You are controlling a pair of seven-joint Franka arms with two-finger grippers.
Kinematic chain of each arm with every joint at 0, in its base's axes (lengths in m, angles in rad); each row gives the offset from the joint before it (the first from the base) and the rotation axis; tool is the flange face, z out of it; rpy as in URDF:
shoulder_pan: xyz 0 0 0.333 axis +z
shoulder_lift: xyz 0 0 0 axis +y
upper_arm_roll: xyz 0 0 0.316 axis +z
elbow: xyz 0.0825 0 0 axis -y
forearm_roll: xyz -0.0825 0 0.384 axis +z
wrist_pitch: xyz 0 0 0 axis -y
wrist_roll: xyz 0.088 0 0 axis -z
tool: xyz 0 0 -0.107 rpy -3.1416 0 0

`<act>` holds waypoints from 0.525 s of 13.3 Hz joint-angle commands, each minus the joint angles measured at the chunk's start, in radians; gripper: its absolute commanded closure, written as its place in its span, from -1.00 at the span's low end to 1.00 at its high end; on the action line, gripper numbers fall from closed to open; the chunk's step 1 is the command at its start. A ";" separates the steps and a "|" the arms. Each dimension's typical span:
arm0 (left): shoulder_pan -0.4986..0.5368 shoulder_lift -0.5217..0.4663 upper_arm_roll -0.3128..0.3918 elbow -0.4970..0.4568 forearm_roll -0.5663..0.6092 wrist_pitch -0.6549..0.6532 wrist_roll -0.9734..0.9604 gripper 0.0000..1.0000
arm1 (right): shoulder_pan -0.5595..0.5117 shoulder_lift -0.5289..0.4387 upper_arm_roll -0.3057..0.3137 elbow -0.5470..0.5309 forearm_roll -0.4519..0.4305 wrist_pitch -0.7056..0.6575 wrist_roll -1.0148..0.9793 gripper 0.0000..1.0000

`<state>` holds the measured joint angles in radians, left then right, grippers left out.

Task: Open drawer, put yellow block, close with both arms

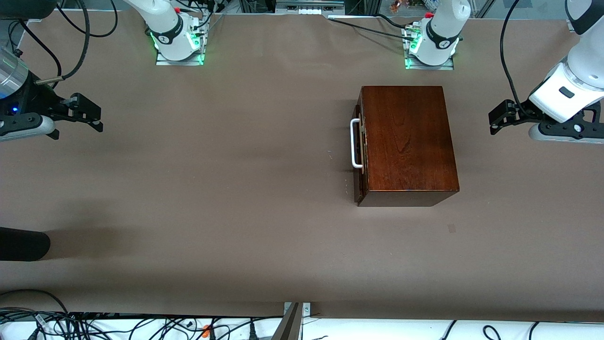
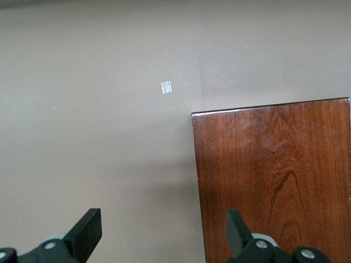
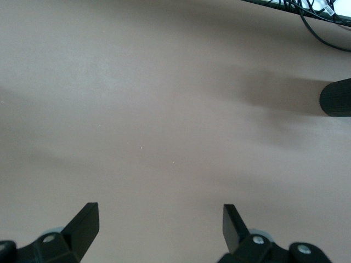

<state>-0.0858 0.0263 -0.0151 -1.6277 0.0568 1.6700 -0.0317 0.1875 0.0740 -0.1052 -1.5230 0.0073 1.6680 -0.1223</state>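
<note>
The glossy reddish-brown wooden box (image 1: 406,139) stands on the table toward the left arm's end. Its drawer (image 1: 360,141) is pushed in, and the white bar handle (image 1: 355,144) faces the right arm's end. The yellow block is out of view. My left gripper (image 1: 493,122) hovers open beside the box's closed back, over the table's end. In the left wrist view that gripper (image 2: 164,233) is empty, with the box top (image 2: 274,175) under one finger. My right gripper (image 1: 96,117) hangs open and empty over bare table at the right arm's end (image 3: 160,227).
A black rounded object (image 1: 23,244) pokes in at the right arm's end, nearer to the camera, and shows in the right wrist view (image 3: 335,97). A small tape mark (image 1: 451,228) lies on the brown table nearer the camera than the box. Cables (image 1: 141,326) run along the near edge.
</note>
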 commanded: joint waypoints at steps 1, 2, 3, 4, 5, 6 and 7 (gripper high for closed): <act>-0.008 -0.020 0.009 -0.018 -0.011 0.013 0.018 -1.00 | -0.002 0.010 0.002 0.021 -0.001 -0.004 0.004 -1.00; -0.008 -0.020 0.009 -0.018 -0.011 0.013 0.019 -1.00 | -0.002 0.010 0.002 0.021 -0.001 -0.004 0.004 -1.00; -0.008 -0.020 0.009 -0.018 -0.011 0.011 0.018 -1.00 | -0.003 0.010 0.002 0.021 -0.001 -0.004 0.001 -1.00; -0.008 -0.020 0.009 -0.018 -0.009 0.010 0.018 -1.00 | -0.005 0.010 0.002 0.020 -0.001 -0.004 -0.003 -1.00; -0.008 -0.019 0.009 -0.018 -0.011 0.010 0.019 -1.00 | -0.005 0.010 0.002 0.018 -0.001 -0.004 -0.003 -1.00; -0.008 -0.019 0.007 -0.018 -0.009 0.010 0.019 -1.00 | -0.005 0.010 0.001 0.018 -0.001 -0.005 -0.005 -1.00; -0.008 -0.019 0.006 -0.017 -0.009 0.008 0.019 -1.00 | -0.005 0.010 0.001 0.018 -0.001 -0.005 -0.005 -1.00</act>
<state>-0.0860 0.0263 -0.0152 -1.6277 0.0568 1.6700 -0.0316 0.1872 0.0746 -0.1057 -1.5230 0.0073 1.6681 -0.1225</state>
